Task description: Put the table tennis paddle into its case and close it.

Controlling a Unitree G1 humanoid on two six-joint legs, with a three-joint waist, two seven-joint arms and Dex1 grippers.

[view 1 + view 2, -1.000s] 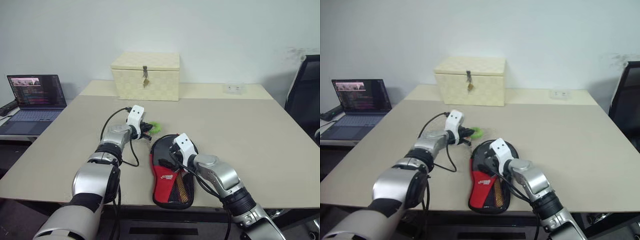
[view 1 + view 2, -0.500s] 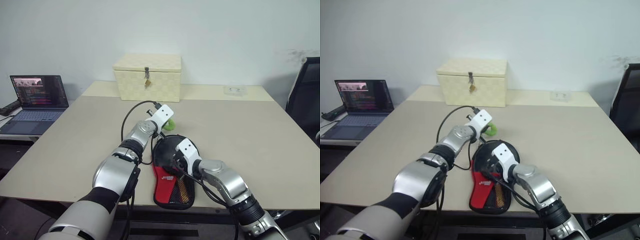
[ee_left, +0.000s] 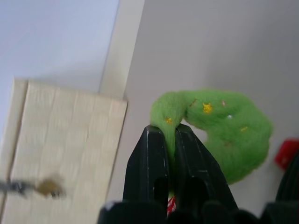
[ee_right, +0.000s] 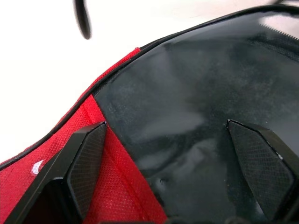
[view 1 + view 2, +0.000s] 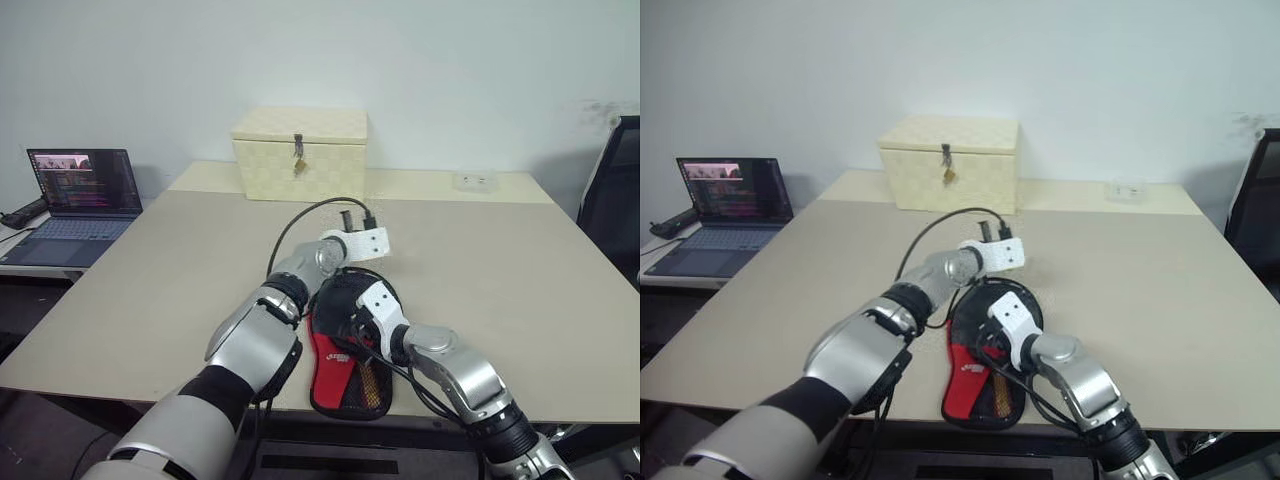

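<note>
Lying near the front edge of the tabletop [image 5: 520,270], the case [image 5: 345,350] sits flat with its black rounded end toward the cream box [image 5: 300,153]; the paddle is presumably inside, though that cannot be confirmed. Zipping looks like the step in hand: the left gripper [image 3: 170,140] is pinched tight on the green pull [image 3: 219,128] beyond the rounded end. The right gripper [image 4: 173,158], spread wide, straddles the black and red fabric, apparently steadying it. Next, the pull likely needs drawing along the seam. The left wrist view reveals the pinch, which the head views hide.
</note>
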